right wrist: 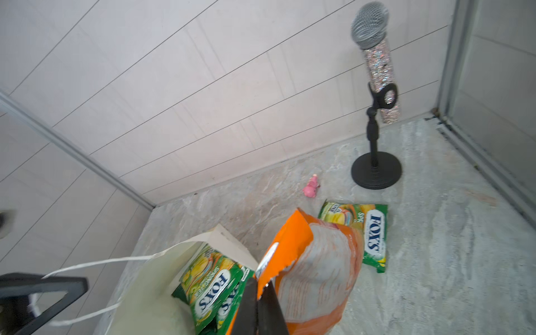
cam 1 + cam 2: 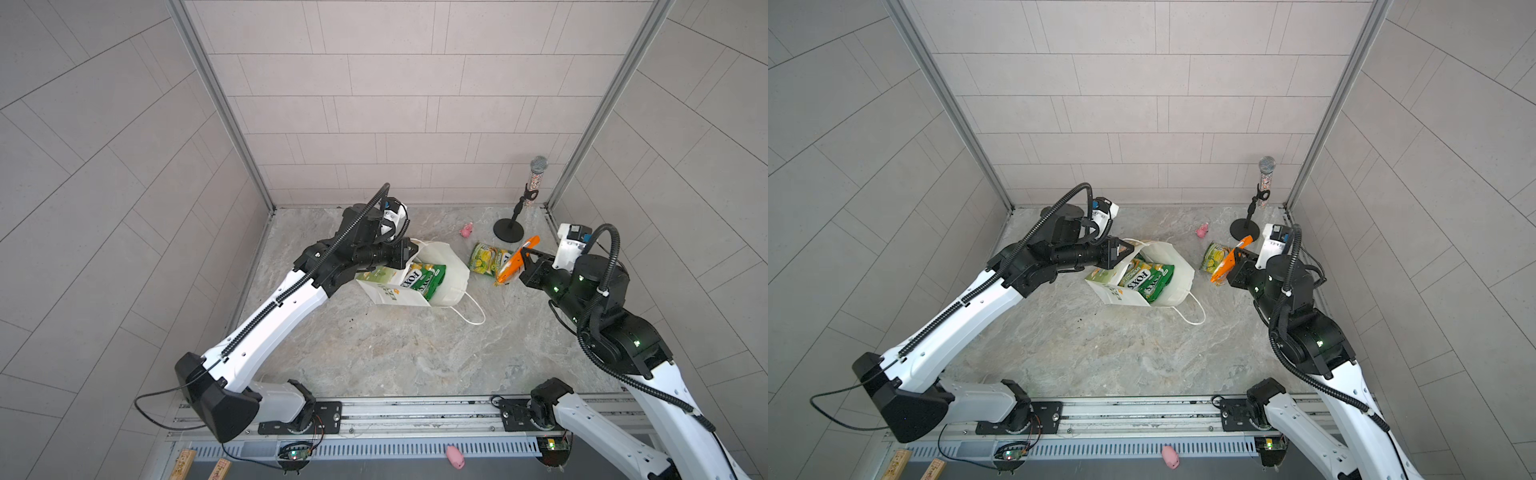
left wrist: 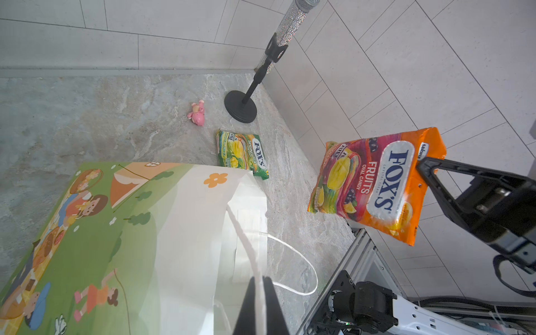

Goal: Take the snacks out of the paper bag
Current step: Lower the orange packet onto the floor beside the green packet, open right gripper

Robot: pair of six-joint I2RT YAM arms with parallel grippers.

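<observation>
Left tool [image 3: 259, 280]: closed, pinching the white cord handle [image 3: 243, 239] of the tall white paper bag with green picture sides [image 2: 451, 270], mid-desk, mouth open.
Right tool [image 3: 421, 166]: closed on an edge of the orange glossy FOX'S candy packet [image 3: 377, 185], held above the grey marble desk [image 2: 395, 353], right of the bag.
In bag: 2 yellow-green FOX'S packets [image 2: 424, 280].
On desk: 1 yellow-green FOX'S packet [image 2: 486, 258], far right, beside the orange one.

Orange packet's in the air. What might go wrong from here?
The right gripper pinches the orange packet only at its edge, so it may slip. The left gripper holds the paper bag by its thin cord handle; the bag may tip on the next reach. The microphone stand is close to the green packet already out; a set-down there may bump it.
</observation>
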